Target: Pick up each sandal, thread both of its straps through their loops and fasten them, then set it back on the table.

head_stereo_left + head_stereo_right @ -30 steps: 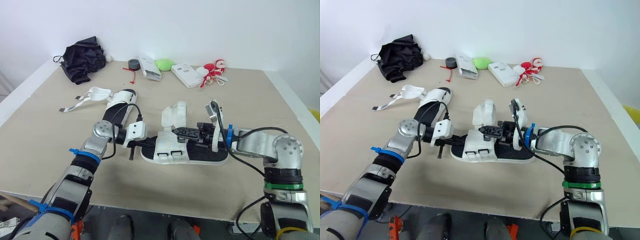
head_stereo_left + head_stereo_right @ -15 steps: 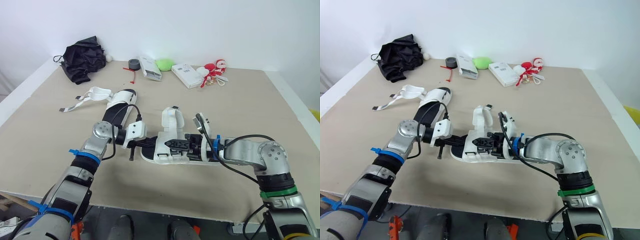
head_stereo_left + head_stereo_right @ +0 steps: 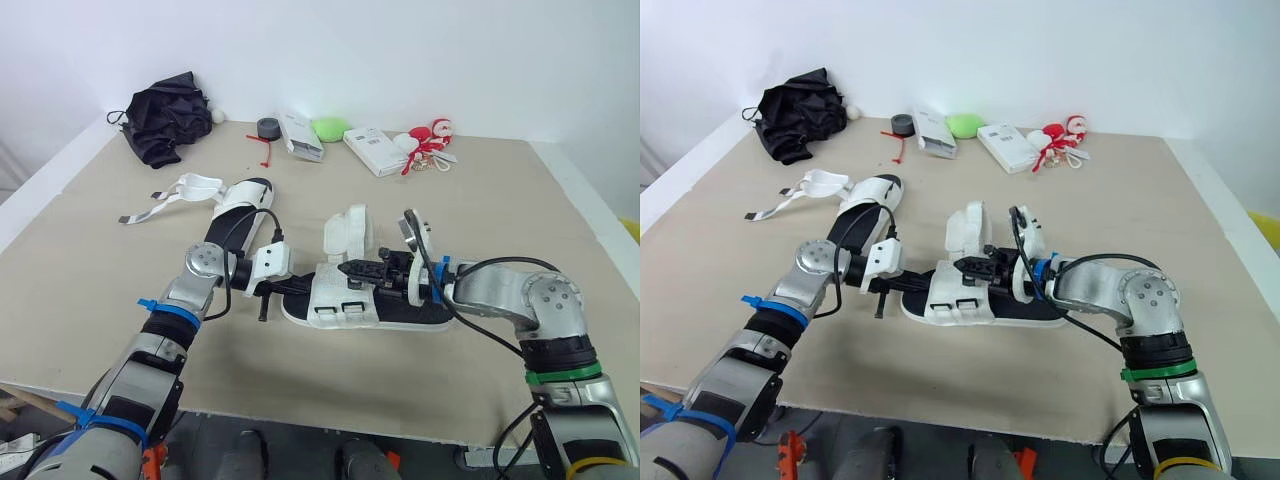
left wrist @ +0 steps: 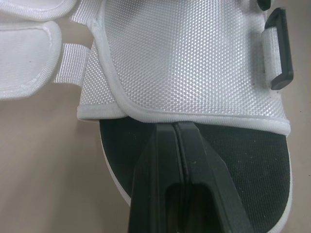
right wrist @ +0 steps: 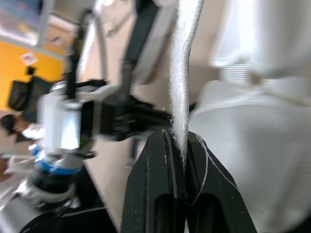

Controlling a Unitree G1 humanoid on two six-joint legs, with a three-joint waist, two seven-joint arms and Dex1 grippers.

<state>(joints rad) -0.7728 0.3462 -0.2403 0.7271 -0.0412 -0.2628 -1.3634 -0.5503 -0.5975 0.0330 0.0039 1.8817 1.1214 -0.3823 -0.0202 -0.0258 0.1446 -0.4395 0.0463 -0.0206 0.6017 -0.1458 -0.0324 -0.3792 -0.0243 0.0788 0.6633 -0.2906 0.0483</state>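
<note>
Since 0.5 s ago the right gripper [image 5: 179, 136] has dipped a little, and the strap [image 3: 350, 226] it holds still stands upright. Left arm unchanged.

Table [image 3: 90, 250]: 2 sandals on it, clutter along the far edge, well apart from the work.

Near sandal [image 3: 340, 296]: lies flat at table centre between the 2 arms, toe toward the robot's left, white upper over a black footbed. Not lifted.

Far sandal [image 3: 240, 195]: behind the left arm, straps loose and splayed on the table, untouched.

Strap: held upright over the near sandal's upper, not threaded as far as I can see.

Left gripper [image 4: 175, 127]: fingers closed together with nothing between them, tips over the black footbed at the toe, right at the edge of the upper. Looks like it is pinning the sandal.

Right gripper: clamped onto the strap, pinching it close to its edge.

Loop [image 4: 281, 48]: black, sits on the upper's side, empty.

Step in hand, my read: feeding strap 1 of this sandal; task is early. To do it well, keep the toe pinned, keep the strap flat and untwisted, lead its free end square to the loop slot, then pull through gently so the sandal does not slide.
</note>
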